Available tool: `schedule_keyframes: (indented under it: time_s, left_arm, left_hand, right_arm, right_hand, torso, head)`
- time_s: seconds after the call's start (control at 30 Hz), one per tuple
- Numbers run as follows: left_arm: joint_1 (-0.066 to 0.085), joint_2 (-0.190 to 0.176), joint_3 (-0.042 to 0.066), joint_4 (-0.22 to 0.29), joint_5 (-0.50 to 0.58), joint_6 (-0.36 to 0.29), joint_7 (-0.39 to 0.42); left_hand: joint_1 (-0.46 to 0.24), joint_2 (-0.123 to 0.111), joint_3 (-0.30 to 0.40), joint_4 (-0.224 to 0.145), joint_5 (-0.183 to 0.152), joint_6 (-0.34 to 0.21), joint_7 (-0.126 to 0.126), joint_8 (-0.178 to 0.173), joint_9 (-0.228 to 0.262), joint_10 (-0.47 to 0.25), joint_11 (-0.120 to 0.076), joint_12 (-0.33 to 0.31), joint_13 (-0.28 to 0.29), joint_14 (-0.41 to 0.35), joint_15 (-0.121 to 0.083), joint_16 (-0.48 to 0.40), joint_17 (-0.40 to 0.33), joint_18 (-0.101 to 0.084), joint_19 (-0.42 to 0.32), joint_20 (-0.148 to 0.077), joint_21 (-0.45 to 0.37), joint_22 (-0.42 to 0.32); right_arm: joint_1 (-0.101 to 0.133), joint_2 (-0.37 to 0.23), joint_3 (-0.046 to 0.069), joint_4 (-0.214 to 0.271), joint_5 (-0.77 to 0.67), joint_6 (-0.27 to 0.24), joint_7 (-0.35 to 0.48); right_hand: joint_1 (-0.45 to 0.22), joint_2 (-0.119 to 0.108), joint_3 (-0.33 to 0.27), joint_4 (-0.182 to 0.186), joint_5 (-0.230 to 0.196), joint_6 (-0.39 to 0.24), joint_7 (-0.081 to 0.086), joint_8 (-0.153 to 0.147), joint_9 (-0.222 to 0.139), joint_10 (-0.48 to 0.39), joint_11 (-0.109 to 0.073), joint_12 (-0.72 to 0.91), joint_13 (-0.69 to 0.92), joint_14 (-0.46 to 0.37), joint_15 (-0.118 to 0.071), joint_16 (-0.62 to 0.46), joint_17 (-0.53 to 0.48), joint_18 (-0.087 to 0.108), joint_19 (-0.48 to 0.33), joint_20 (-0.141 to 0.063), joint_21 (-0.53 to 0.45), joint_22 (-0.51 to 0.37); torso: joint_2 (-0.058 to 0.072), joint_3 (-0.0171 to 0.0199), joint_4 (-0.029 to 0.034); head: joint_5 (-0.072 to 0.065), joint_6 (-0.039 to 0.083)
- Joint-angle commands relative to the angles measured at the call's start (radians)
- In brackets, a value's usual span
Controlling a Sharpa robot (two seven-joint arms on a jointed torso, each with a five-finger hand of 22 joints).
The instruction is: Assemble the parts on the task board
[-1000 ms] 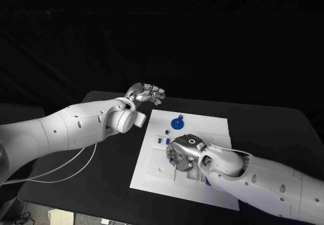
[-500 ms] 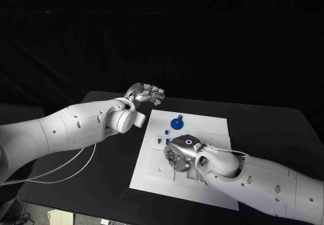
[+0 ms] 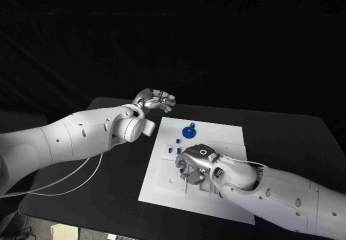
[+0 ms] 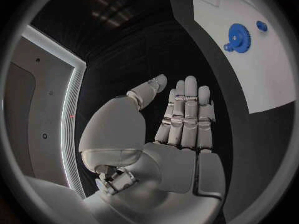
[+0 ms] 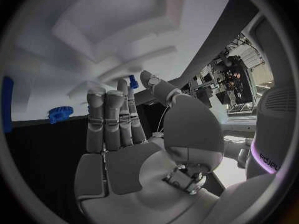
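Head view: the flat white rectangular task board lies mid-bench, with a round blue toothed gear near its far edge and small blue pegs just behind the right robot hand. That robot hand presses low over the board's middle; whether it grips anything I cannot tell. Beyond the board's far-left corner the left robot hand hovers, fingers loosely curled, empty, over the black bench.

Your head camera looks down on the task board; each wrist camera sits close behind its fingers, both sharing the blue gear.
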Motion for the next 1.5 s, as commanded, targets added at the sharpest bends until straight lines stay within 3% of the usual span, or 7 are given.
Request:
schedule_keyframes:
  time_s: [0.03, 0.27, 0.37, 0.63, 0.87, 1.23, 1.5]
  left_arm:
    - [0.002, 0.001, 0.001, 0.000, 0.005, 0.002, 0.003]
    - [0.002, 0.000, 0.001, -0.003, 0.005, 0.004, 0.002]
    - [0.002, 0.000, 0.001, -0.003, 0.005, 0.003, 0.003]
    - [0.002, -0.006, 0.001, -0.003, 0.005, 0.003, 0.003]
    - [0.002, -0.008, 0.000, -0.001, 0.005, 0.001, 0.003]
    - [0.002, -0.009, 0.000, 0.002, 0.005, 0.003, 0.005]
    - [0.002, -0.012, 0.000, 0.001, 0.005, 0.003, 0.004]
  left_hand:
    - [0.003, 0.006, 0.000, -0.004, 0.002, -0.004, 0.000, 0.004, 0.001, 0.006, 0.001, -0.003, -0.001, 0.006, -0.001, -0.004, 0.001, 0.016, 0.006, 0.001, -0.006, 0.001]
    - [0.003, 0.006, 0.000, -0.004, 0.002, -0.004, 0.000, 0.004, 0.001, 0.005, 0.001, -0.003, -0.001, 0.006, 0.000, -0.004, 0.002, 0.015, 0.006, 0.001, -0.007, 0.002]
    - [0.003, 0.006, 0.000, -0.004, 0.001, -0.004, 0.000, 0.004, 0.001, 0.005, 0.001, -0.003, -0.001, 0.006, 0.000, -0.005, 0.002, 0.015, 0.006, 0.001, -0.007, 0.002]
    - [0.004, 0.007, 0.000, -0.004, 0.001, -0.004, 0.000, 0.004, 0.001, 0.005, 0.001, -0.004, -0.001, 0.006, 0.000, -0.005, 0.003, 0.015, 0.006, 0.001, -0.007, 0.002]
    - [0.005, 0.006, 0.000, -0.004, 0.001, -0.004, 0.000, 0.004, 0.001, 0.005, 0.001, -0.004, -0.001, 0.006, 0.000, -0.006, 0.003, 0.015, 0.006, 0.001, -0.007, 0.002]
    - [0.005, 0.006, 0.000, -0.005, 0.000, -0.003, 0.000, 0.005, 0.001, 0.005, 0.001, -0.004, -0.001, 0.007, 0.000, -0.007, 0.004, 0.015, 0.006, 0.001, -0.008, 0.002]
    - [0.006, 0.006, 0.000, -0.005, 0.000, -0.003, 0.000, 0.005, 0.001, 0.005, 0.001, -0.004, -0.001, 0.007, 0.000, -0.008, 0.005, 0.015, 0.006, 0.001, -0.008, 0.003]
  right_arm:
    - [-0.003, -0.010, -0.003, 0.006, 0.021, -0.075, -0.004]
    - [-0.003, -0.059, 0.000, 0.058, 0.057, -0.157, 0.001]
    - [-0.002, -0.090, 0.015, 0.087, 0.075, -0.161, 0.009]
    - [0.027, -0.202, 0.090, 0.171, 0.143, -0.097, 0.031]
    - [0.082, -0.266, 0.091, 0.160, 0.175, 0.012, 0.048]
    - [0.083, -0.260, 0.090, 0.082, 0.065, 0.064, -0.001]
    - [0.082, -0.251, 0.073, 0.067, 0.056, 0.092, -0.004]
  right_hand:
    - [-0.010, -0.018, -0.030, -0.003, 0.016, -0.029, 0.011, -0.012, -0.006, -0.047, 0.020, -0.002, -0.011, -0.006, 0.015, 0.004, 0.001, 0.085, -0.011, 0.003, -0.002, 0.021]
    - [-0.009, -0.028, -0.069, -0.005, 0.057, -0.046, 0.017, -0.016, -0.010, -0.079, 0.031, 0.005, -0.033, -0.018, 0.024, 0.010, 0.000, 0.085, -0.019, 0.007, -0.006, 0.019]
    - [-0.001, -0.028, -0.070, -0.004, 0.065, -0.044, 0.016, -0.014, -0.010, -0.074, 0.029, 0.009, -0.035, -0.015, 0.023, 0.014, 0.000, 0.085, -0.015, 0.006, -0.005, 0.019]
    - [0.016, -0.023, -0.062, 0.010, 0.066, -0.036, 0.012, -0.007, -0.009, -0.050, 0.021, 0.020, -0.038, -0.001, 0.014, 0.025, -0.002, 0.085, 0.000, 0.001, 0.003, 0.019]
    - [-0.003, -0.023, -0.093, 0.018, 0.090, -0.045, 0.017, -0.009, -0.013, -0.044, 0.019, 0.020, -0.046, 0.000, 0.013, 0.031, -0.004, 0.085, 0.002, -0.002, 0.010, 0.021]
    - [0.007, -0.026, -0.108, 0.021, 0.056, -0.054, 0.008, -0.009, -0.018, -0.061, 0.027, 0.007, -0.065, -0.020, 0.021, 0.030, -0.008, 0.085, -0.019, 0.003, 0.003, 0.019]
    - [0.014, -0.029, -0.099, 0.031, 0.017, -0.055, -0.004, -0.007, -0.020, -0.064, 0.029, 0.008, -0.077, -0.026, 0.023, 0.034, -0.011, 0.085, -0.025, 0.007, 0.001, 0.020]
  torso:
    - [0.000, 0.0007, 0.0003]
    - [0.000, 0.0017, -0.0004]
    - [-0.001, 0.0020, -0.0020]
    - [0.000, 0.0026, -0.0039]
    - [-0.001, 0.0028, -0.0050]
    - [0.000, 0.0037, -0.0037]
    - [0.001, 0.0024, -0.0025]
  head:
    - [-0.002, 0.002]
    - [-0.004, 0.007]
    - [-0.006, 0.010]
    - [-0.023, 0.027]
    - [-0.033, 0.034]
    - [-0.038, 0.039]
    - [-0.039, 0.035]
